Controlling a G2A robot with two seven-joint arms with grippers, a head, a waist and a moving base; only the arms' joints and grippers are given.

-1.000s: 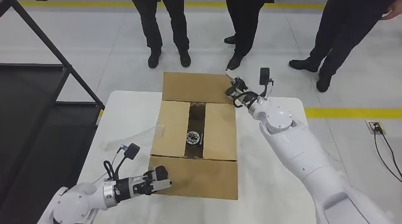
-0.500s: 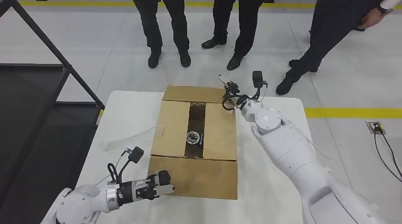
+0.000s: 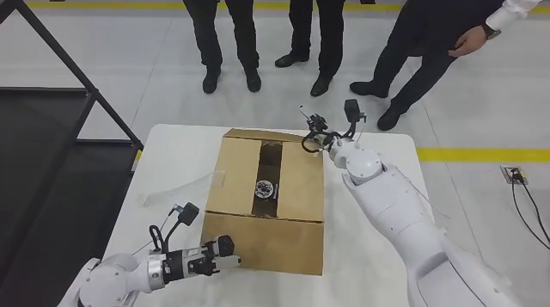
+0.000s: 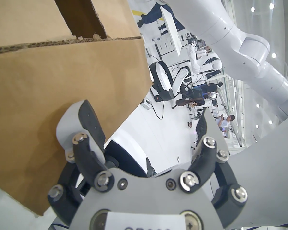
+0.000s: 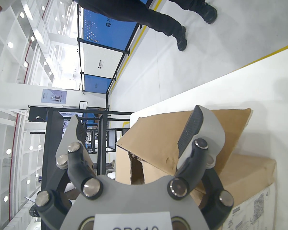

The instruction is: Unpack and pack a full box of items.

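Note:
A cardboard box point(image 3: 301, 182) stands mid-table, its two long flaps nearly shut over a dark gap where a round black-and-white item point(image 3: 265, 188) shows. The far flap point(image 3: 258, 135) stands raised. My right gripper point(image 3: 309, 132) is open at that flap's right corner; in the right wrist view the gripper point(image 5: 136, 125) has only its right finger over the flap point(image 5: 158, 130). My left gripper point(image 3: 230, 254) is open at the left end of the near flap point(image 3: 266, 242). In the left wrist view the gripper point(image 4: 144, 125) has one finger point(image 4: 88, 123) against the flap point(image 4: 50, 77).
The white table point(image 3: 172, 169) has bare room on both sides of the box. A black metal frame point(image 3: 86, 109) stands off the table's left. Several people stand on the floor beyond the far edge.
The far flap has gone from lying outward to raised, with my right gripper moving left along with it. My left gripper has shifted slightly right and nearer along the near flap.

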